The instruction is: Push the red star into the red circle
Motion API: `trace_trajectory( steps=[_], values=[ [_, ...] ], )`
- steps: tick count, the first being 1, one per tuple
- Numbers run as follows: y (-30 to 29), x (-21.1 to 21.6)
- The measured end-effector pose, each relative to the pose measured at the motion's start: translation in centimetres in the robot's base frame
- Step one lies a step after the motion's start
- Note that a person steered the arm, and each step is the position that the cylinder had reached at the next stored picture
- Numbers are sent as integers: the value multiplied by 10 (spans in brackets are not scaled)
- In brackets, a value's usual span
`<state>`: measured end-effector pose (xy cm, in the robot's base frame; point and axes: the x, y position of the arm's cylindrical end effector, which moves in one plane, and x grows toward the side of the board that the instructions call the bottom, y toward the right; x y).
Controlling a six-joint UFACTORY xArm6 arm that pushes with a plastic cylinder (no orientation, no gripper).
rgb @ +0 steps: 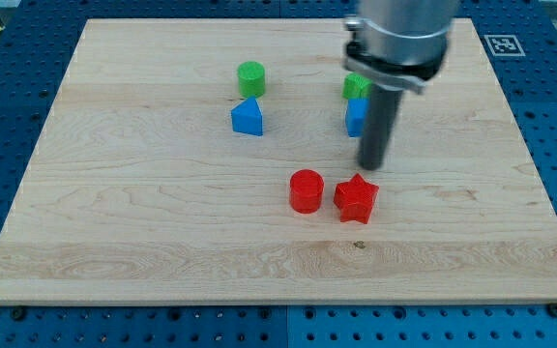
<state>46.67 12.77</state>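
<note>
The red star (357,198) lies on the wooden board (143,213) a little right of centre. The red circle (307,189) stands just to the star's left, with a narrow gap between them. My tip (369,166) is just above the star's upper right in the view, close to it. The rod comes down from the arm's grey body at the view's top.
A green circle (251,77) and a blue triangle-like block (248,118) stand at the upper middle. A green block (355,86) and a blue block (356,117) are partly hidden behind the rod. The blue pegboard table (8,116) surrounds the board.
</note>
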Motion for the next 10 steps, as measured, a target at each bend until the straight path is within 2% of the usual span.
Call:
trace_trajectory(
  steps=[1,3,7,9,10],
  values=[
    [26,17],
    [-26,70],
    [-59,61],
    [-25,33],
    [-28,23]
  ],
)
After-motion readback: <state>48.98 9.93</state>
